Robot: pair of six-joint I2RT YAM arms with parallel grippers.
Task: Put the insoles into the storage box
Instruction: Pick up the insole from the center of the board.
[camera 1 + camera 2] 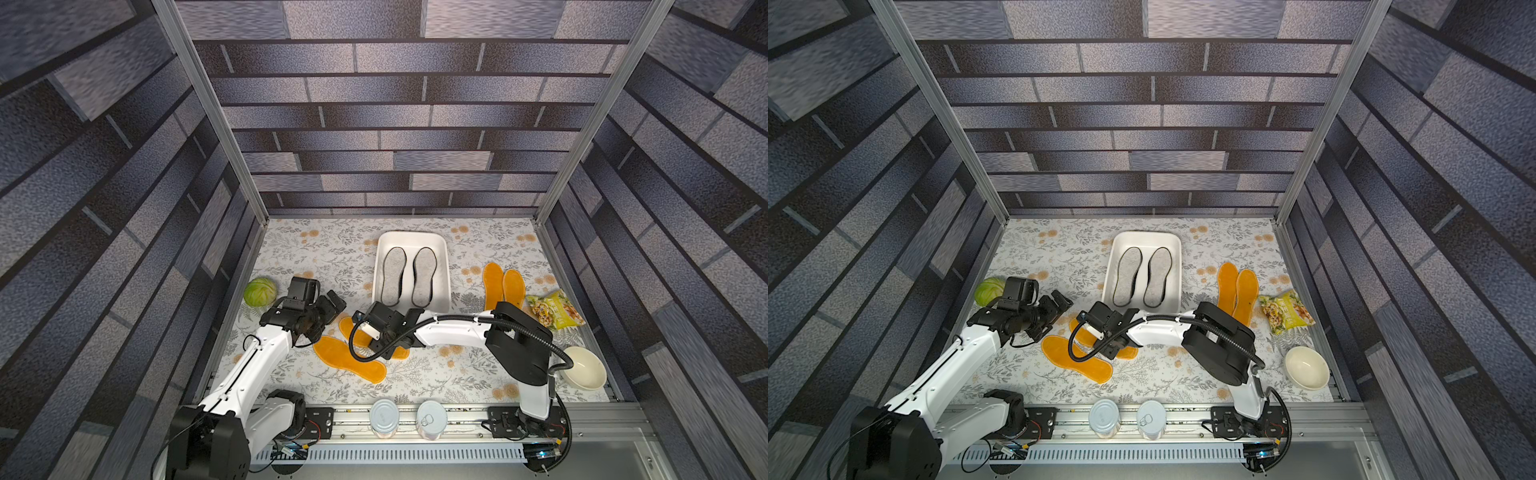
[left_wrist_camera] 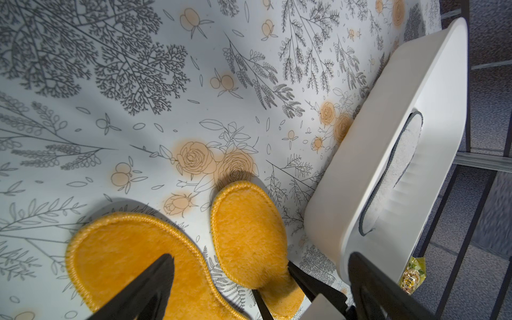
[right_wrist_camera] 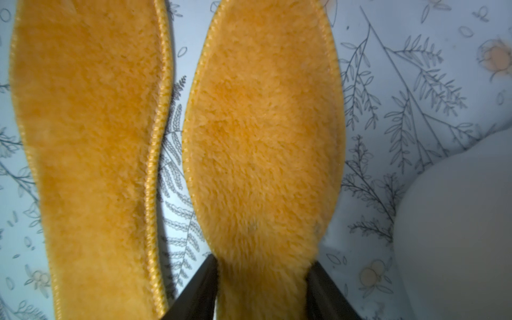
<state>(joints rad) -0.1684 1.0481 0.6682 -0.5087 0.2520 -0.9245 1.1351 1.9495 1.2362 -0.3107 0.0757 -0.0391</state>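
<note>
Both your wrist cameras show how the right gripper [image 3: 261, 260] stands: its two dark fingers [image 3: 199, 288] sit against both edges of a fuzzy orange insole [image 3: 263, 138]. A second orange insole [image 3: 91, 138] lies just beside it on the floral table [image 3: 415, 83]. Whether those fingers have a firm hold, you cannot tell. In both top views the wrist body covers the fingers and much of that insole. Your left gripper [image 2: 260, 256] hangs near the same pair, fingers spread wide with nothing between them. The top views alone give you the whole storage box [image 1: 411, 240], where two grey felt insoles [image 1: 394, 276] lie flat, side by side. The left wrist view catches only a sliver of one past the box's wall. Two more orange insoles [image 1: 493, 284] lie on the table to the box's right, their near ends hidden by the right arm [image 1: 453, 332]. A cream bowl [image 1: 584, 368] partly behind that arm, a snack bag [image 1: 555, 311], a cabbage [image 1: 259, 291] and two tins [image 1: 384, 415] ring the scene.
</note>
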